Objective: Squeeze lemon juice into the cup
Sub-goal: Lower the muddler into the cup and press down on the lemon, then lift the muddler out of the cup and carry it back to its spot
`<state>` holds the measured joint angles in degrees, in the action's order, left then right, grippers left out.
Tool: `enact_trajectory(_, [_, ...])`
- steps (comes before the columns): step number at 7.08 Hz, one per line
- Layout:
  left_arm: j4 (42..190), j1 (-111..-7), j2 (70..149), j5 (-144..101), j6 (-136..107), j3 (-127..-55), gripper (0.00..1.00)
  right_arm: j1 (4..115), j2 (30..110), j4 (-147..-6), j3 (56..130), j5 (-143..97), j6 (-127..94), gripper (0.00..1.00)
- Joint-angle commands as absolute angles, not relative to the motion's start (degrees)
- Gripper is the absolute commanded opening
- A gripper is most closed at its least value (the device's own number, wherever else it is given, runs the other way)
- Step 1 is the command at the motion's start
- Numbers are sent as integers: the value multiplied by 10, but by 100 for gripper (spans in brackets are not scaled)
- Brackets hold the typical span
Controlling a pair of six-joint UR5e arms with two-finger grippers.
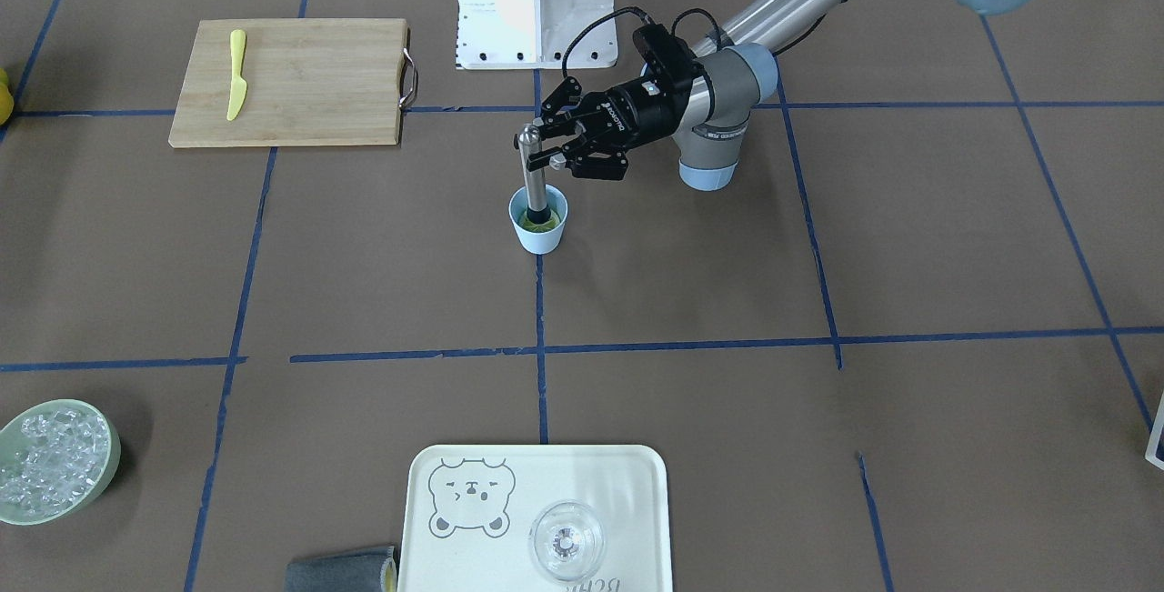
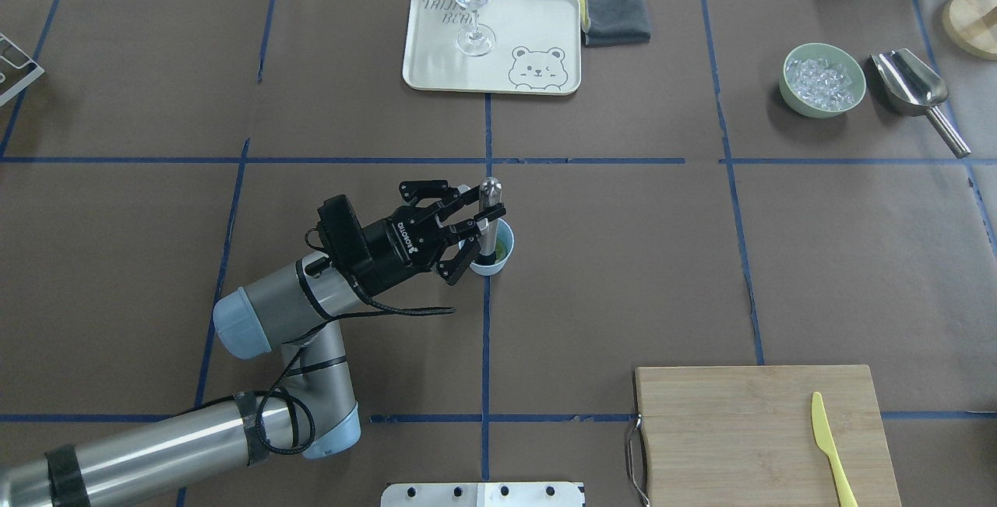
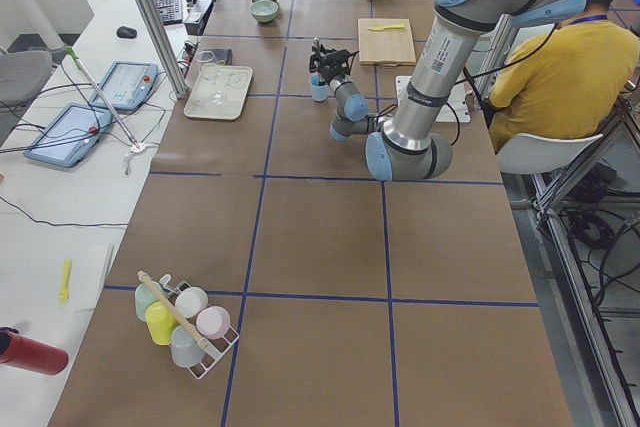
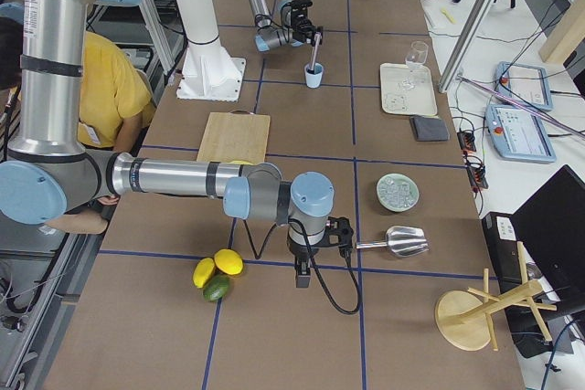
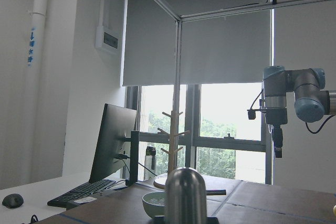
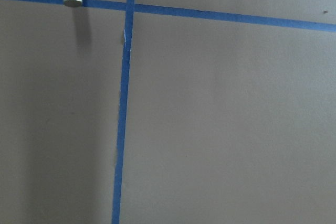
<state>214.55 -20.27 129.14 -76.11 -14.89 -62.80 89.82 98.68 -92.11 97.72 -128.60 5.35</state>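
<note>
- My left gripper (image 2: 470,228) lies level with its fingers partly closed. The muddler (image 1: 533,175) stands upright between the fingertips, and they grip it.
- The cup (image 1: 542,239) sits just below the fingertips. The lemon (image 1: 531,225) lies at its bottom, under the muddler's dark foot.
- I judge the job well along, with the lemon in the cup and the tool down on it. I cannot tell whether any juice is out. What is left, as I read it, is to press with the muddler, or to lift it clear if the pressing is done.
- The front view looks into the cup and shows the lemon. The overhead gives only a sliver of it past the rim, but shows the grip best.
- The left wrist view shows just the muddler's rounded top, with no cup and only a trace of the fingertips.
- My right gripper (image 4: 301,278) hangs well apart from that hand, beside a scoop (image 4: 402,242). I cannot tell how its fingers stand.
</note>
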Motion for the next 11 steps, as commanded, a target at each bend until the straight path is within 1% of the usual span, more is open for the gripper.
enact_trajectory(1, [2145,-200,1291,-758,-145,-624,0,898,987,-921,974,-1286,54,100])
enact_trajectory(3, [2145,-204,1294,-751,-146,-641,0,898,986,-921,974,-1286,54,100])
enact_trajectory(6, [2138,-249,1286,-752,-187,-706,0,901,986,-920,974,-1286,54,100])
enact_trajectory(7, [2098,-264,1267,-752,-199,-746,0,901,986,-921,975,-1286,52,100])
enact_trajectory(8, [2016,-278,1246,-754,-207,-794,0,901,986,-921,974,-1286,47,100])
enact_trajectory(9, [1929,-296,1231,-757,-213,-822,0,901,986,-921,974,-1286,47,100])
enact_trajectory(11, [1775,-314,1196,-758,-213,-843,0,902,986,-921,973,-1286,47,100])
